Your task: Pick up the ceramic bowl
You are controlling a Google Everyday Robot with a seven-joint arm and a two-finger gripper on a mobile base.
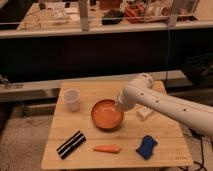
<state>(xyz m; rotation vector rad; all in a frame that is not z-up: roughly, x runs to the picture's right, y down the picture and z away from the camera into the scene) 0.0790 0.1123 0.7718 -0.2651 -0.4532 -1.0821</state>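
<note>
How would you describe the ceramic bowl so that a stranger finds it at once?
On the wooden table, look at the middle, right by the robot's claw. The ceramic bowl is round, shallow and orange with a darker rim, wider than the white cup beside it.

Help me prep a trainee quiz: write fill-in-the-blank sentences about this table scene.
1. The pincer is at the right rim of the ceramic bowl, which is ____ in colour.
2. In the picture, the white cup stands to the ____ of the bowl.
3. The sponge near the front edge of the table is coloured ____.
Missing words: orange; left; blue.
</note>
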